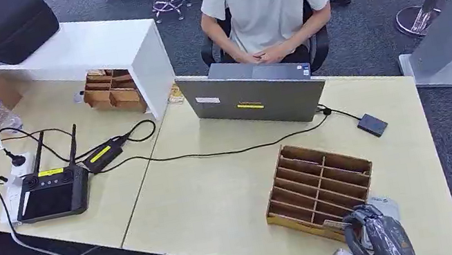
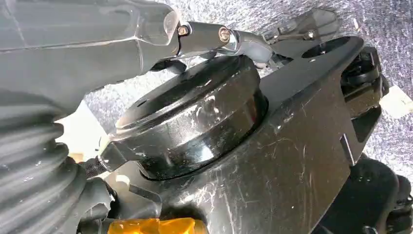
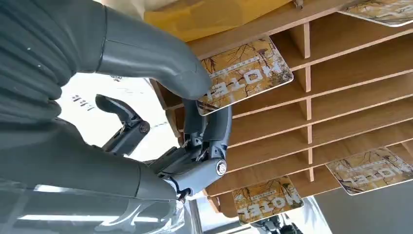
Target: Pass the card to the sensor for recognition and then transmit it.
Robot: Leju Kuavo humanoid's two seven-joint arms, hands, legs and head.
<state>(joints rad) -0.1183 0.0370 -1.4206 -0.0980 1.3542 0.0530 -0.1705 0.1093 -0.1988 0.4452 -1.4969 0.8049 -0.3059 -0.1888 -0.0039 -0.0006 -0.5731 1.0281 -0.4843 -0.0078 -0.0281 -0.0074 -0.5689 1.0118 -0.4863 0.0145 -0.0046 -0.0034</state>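
The left robot hand (image 2: 44, 195) hangs low beside the robot's body; its fingers cannot be seen well, so I cannot tell if it is released or clenched.

Far to the left of the right robot hand, on the table (image 1: 209, 207), lie a black controller (image 1: 52, 193) with two antennas and its cables. Ahead and a little to the left stands a grey laptop (image 1: 253, 98), and a person (image 1: 267, 1) sits behind it. Ahead and to the right lies a small black sensor (image 1: 372, 124), joined to the laptop by a cable and well apart from the hand.

The right robot hand (image 1: 376, 238) is at the near edge of the wooden card rack (image 1: 321, 184). In the right wrist view its thumb and a dark finger pinch the card (image 3: 243, 75), which reads "HOTEL", at its corner. The card lies in a slot of the rack. Other cards (image 3: 268, 197) of the same kind sit in nearby slots.
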